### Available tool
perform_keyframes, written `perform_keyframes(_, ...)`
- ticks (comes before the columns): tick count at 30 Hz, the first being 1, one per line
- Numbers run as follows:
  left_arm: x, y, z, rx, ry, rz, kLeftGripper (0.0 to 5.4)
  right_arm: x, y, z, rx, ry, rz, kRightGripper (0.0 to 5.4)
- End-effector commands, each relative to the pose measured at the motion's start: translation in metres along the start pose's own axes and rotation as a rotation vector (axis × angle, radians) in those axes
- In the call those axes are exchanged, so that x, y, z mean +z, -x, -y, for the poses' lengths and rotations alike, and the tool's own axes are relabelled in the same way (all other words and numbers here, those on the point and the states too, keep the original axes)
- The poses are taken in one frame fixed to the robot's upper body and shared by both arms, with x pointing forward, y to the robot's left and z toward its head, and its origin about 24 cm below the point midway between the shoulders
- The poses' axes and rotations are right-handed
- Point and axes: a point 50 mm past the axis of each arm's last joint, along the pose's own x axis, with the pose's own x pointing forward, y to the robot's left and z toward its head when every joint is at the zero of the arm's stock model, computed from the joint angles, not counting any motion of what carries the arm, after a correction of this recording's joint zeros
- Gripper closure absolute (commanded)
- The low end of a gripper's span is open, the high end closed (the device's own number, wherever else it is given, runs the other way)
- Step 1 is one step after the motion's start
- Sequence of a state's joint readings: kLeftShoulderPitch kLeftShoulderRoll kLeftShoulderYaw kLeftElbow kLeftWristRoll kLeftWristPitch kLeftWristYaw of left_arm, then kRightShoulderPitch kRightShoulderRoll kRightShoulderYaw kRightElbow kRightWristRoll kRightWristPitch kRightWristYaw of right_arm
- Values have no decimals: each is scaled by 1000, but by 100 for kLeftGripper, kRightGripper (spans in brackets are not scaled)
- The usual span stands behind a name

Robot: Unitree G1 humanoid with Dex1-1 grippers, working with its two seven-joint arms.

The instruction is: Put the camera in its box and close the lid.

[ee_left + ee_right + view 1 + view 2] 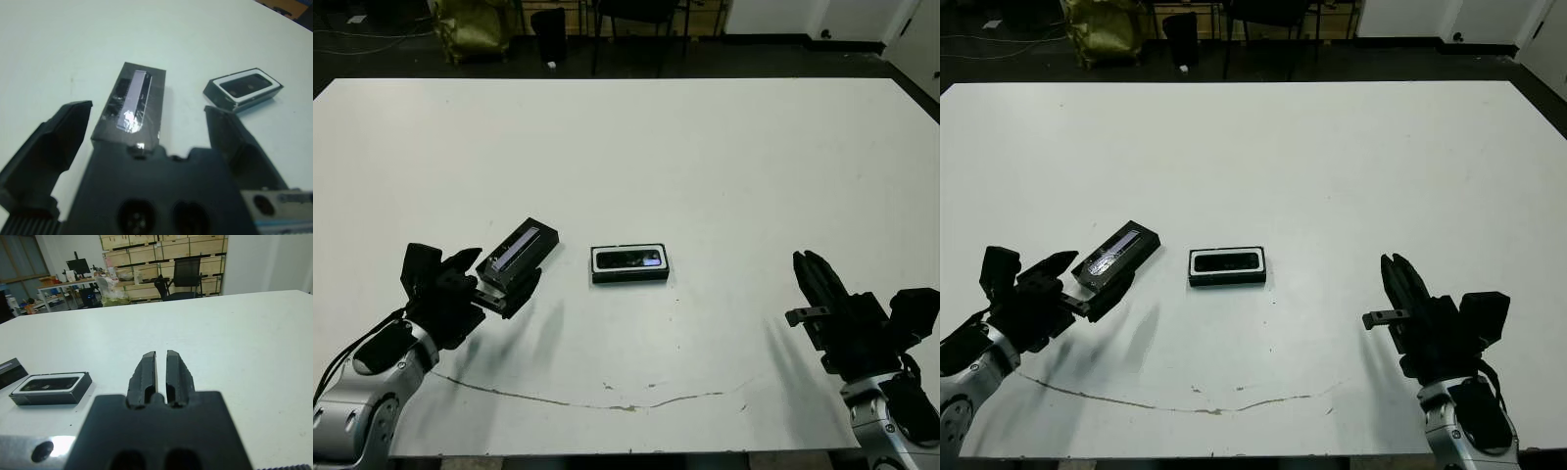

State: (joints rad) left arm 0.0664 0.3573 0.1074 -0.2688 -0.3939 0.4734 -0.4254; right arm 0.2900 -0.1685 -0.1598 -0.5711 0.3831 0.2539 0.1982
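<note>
The worktop (705, 157) is smooth matt white, scuffed along its near edge. The lid (132, 105) looks glossy, film-wrapped black; the hands' fingers (146, 374) matt black plastic.

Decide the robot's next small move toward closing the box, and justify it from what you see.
Probably close the left gripper on the flat black lid with the pale grey stripe: its open jaws flank the lid, while the slim black camera already lies in the white-lined black box.

Both forearms are rounded silver-grey shells ending in blocky matte-black gripper bodies. The left gripper (475, 279) has two thick, wedge-shaped black fingers, and a black cable loops along its wrist. The right gripper (813, 279) has ridged, tapering black fingers.
</note>
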Motion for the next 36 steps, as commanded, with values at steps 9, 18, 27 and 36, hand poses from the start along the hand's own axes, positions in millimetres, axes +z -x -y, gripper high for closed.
perform_keyframes(9, -9, -11, -8, 45, 12, -55, 1, -5, 1, 4, -25, 1, -37, 540)
perform_keyframes(18, -13, -15, -10, 54, -2, -82, 1, -8, 0, 7, -27, 0, -40, 540)
perform_keyframes(27, -19, -20, -11, 62, 15, -98, 1, -10, -1, 9, -3, -2, -21, 540)
perform_keyframes(36, -25, -23, -14, 43, 10, -126, 1, -11, 0, 9, -4, -8, -27, 540)
